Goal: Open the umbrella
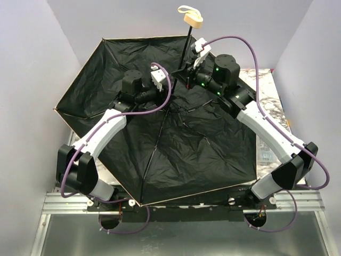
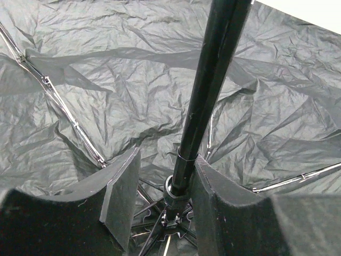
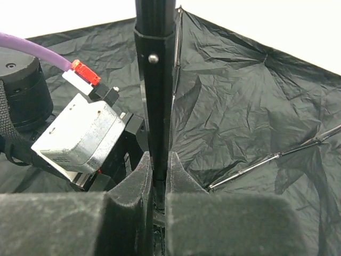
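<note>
The umbrella (image 1: 176, 133) lies spread open with its black lining and thin ribs facing up, covering most of the table. Its slim black shaft (image 1: 186, 50) rises toward the back and ends in the beige handle knob (image 1: 193, 20). My right gripper (image 1: 187, 74) is shut on the shaft (image 3: 155, 106) partway up, its pads (image 3: 178, 176) pressed on both sides. My left gripper (image 1: 173, 80) is open around the shaft's base (image 2: 200, 106), just above the runner (image 2: 176, 194). Its right finger (image 2: 213, 186) touches the shaft and its left finger stands apart.
A marble table top (image 1: 266, 90) shows at the right, past the canopy edge. Pale walls close in at the left, back and right. An aluminium rail (image 1: 176, 205) runs along the near edge by the arm bases. The left arm's wrist camera (image 3: 85, 138) sits close beside the shaft.
</note>
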